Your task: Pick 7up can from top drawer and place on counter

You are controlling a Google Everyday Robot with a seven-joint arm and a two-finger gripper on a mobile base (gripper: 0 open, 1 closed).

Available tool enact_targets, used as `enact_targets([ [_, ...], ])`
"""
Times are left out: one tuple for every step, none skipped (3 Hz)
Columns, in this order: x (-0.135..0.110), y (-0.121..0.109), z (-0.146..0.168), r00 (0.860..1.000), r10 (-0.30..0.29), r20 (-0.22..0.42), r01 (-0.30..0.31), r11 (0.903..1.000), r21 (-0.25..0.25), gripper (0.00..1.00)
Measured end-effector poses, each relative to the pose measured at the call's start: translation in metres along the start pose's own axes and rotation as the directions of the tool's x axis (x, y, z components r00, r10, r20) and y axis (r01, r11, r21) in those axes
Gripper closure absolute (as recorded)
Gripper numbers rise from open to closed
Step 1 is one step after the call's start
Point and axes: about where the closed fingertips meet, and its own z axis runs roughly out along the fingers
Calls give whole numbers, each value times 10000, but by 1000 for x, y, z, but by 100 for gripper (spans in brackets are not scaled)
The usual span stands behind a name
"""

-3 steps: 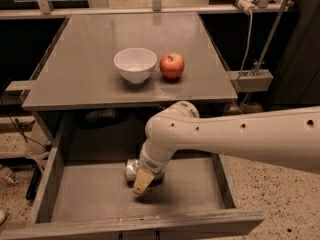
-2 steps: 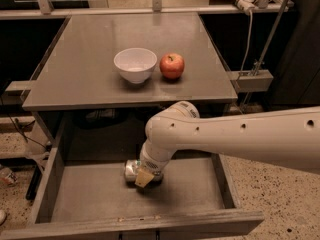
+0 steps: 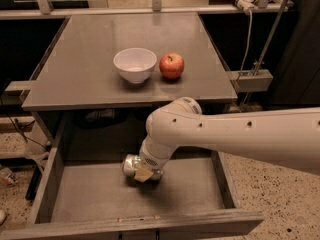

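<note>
The 7up can (image 3: pixel 130 164), silvery and lying on its side, is in the open top drawer (image 3: pixel 100 196), near the middle of its back half. My gripper (image 3: pixel 139 170) reaches down into the drawer from the right on the white arm and is shut on the can. One tan fingertip (image 3: pixel 143 173) lies across the can's middle; the other is hidden behind the can. The can is at or just above the drawer floor. The grey counter (image 3: pixel 90 79) lies above and behind the drawer.
A white bowl (image 3: pixel 135 65) and a red apple (image 3: pixel 171 66) stand side by side on the counter's front half. The drawer's low side walls and its front panel (image 3: pixel 150 224) enclose the gripper. A metal stand with cables (image 3: pixel 255 59) is at the right.
The gripper's tan fingertip has drawn in from below the can to lie against it. The can and gripper have shifted slightly upward in the picture.
</note>
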Motion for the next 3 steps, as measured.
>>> enact_targets([
  [-14,8,-37,9999,139,-28,-139,9998,167,100],
  [-25,12,-80,9998,210,-5,-210,9993,311,100],
  [-44,18,-127,10000,-24,3,24,9988,486,100],
])
